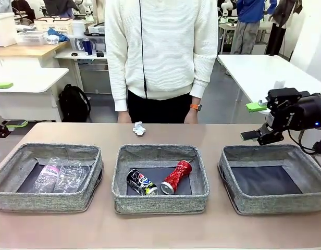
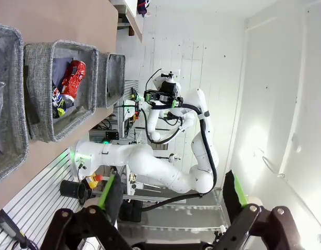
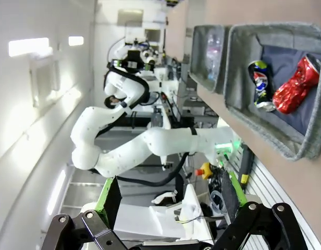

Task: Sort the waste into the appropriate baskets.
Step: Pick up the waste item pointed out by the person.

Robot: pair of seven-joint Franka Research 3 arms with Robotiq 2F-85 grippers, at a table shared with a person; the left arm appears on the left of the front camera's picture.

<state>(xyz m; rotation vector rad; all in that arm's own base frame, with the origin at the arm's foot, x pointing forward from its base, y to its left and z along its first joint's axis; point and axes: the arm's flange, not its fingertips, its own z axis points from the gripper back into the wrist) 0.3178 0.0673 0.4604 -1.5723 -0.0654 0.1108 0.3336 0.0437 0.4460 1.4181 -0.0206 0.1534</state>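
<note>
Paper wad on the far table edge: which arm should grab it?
Probably right. The right pincer hangs open above the right basket's far-left corner, with bare table between it and the paper wad, which lies beyond the middle basket.

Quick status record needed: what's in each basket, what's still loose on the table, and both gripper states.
left basket: clear plastic bottle, clear plastic cup
middle basket: crushed dark can, crushed red can
right basket: nothing visible inside
loose on table: crumpled white paper wad, far edge near the person
left gripper: open, holding nothing
right gripper: open, holding nothing
</note>
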